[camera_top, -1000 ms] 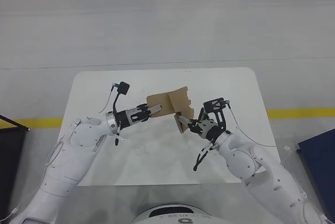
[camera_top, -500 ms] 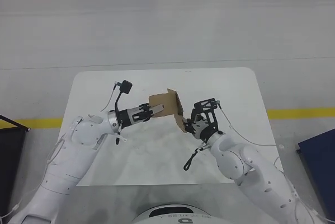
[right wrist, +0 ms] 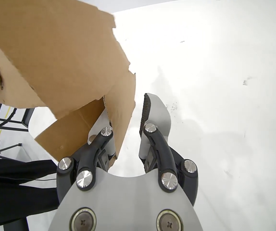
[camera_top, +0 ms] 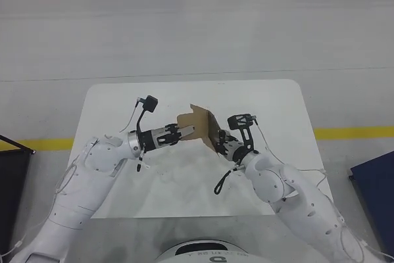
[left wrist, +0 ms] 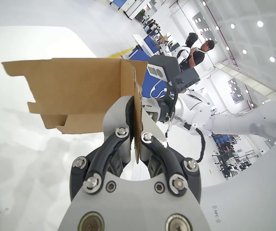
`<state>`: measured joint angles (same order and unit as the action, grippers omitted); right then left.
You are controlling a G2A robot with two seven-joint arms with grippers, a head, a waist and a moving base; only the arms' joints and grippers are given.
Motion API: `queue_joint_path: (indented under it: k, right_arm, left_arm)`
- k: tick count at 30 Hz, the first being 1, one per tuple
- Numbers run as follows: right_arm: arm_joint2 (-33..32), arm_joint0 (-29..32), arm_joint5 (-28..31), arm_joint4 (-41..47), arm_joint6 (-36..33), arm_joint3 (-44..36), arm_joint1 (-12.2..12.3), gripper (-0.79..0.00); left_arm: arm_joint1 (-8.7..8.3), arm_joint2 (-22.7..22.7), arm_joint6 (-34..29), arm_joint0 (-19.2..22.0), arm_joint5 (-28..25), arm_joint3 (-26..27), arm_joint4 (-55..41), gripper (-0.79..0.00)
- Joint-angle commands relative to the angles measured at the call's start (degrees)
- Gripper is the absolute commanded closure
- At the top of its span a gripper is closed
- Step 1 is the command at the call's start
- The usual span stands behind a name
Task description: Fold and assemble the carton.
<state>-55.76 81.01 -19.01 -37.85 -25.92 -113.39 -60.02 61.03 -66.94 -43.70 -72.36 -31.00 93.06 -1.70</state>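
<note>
A brown cardboard carton (camera_top: pixel 200 123), partly folded, is held above the middle of the white table (camera_top: pixel 118 105). My left gripper (camera_top: pixel 179 135) is shut on one upright edge of it; the left wrist view shows the fingers (left wrist: pixel 118 116) clamping the carton (left wrist: pixel 75 87) wall. My right gripper (camera_top: pixel 218 141) is at the carton's opposite side and stands open. In the right wrist view a flap of the carton (right wrist: pixel 51 56) hangs between the gripper's (right wrist: pixel 126 116) fingers, with one finger behind the flap and the other finger (right wrist: pixel 154 111) apart from it.
Both arms reach in over the table's near corners and edges. A black frame (camera_top: pixel 2 171) stands on the floor to the left and a dark blue object (camera_top: pixel 387 177) to the right. A yellow floor line (camera_top: pixel 361 132) runs behind.
The carton's far panel has swung upright, so from above it looks narrower. The right wrist has moved left, closer to the carton. The left arm has hardly moved.
</note>
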Motion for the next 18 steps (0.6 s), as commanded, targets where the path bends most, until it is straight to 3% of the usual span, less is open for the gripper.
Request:
queue_joint_path:
  k: [1,9,10,11,12,13,18]
  right_arm:
    - [-0.83,0.34,-0.64,0.66,1.75,-0.07,-0.13,0.0]
    - [-5.12,3.28,-4.46,-0.13,10.65,-1.55,-0.49,0.0]
    - [-5.78,3.8,-4.56,0.23,11.59,-1.94,-0.52,0.0]
    - [-6.46,4.3,-4.64,0.31,12.6,-2.29,-0.54,0.0]
    - [-7.09,4.82,-4.67,0.3,13.61,-2.6,-0.56,0.0]
    - [-7.67,5.33,-4.64,0.2,14.57,-2.92,-0.57,0.0]
    - [-9.88,7.8,-3.06,-0.65,19.14,-4.73,-0.68,0.0]
  left_arm:
    - [-0.03,0.0,-0.06,-0.1,-0.02,0.03,0.08,0.0]
    - [-0.27,-0.18,-0.46,-1.02,0.23,1.09,1.5,0.0]
    - [-0.32,-0.08,-0.78,-1.16,0.47,1.4,2.02,-0.068]
    - [-0.35,0.04,-1.01,-1.3,0.78,1.64,2.35,-0.265]
    - [-0.36,0.17,-1.2,-1.39,1.14,1.77,2.52,-0.665]
    - [-0.37,0.3,-1.31,-1.44,1.52,1.79,2.71,-0.785]
    - [-0.29,1.44,-1.94,-1.22,2.48,1.55,3.03,-0.785]
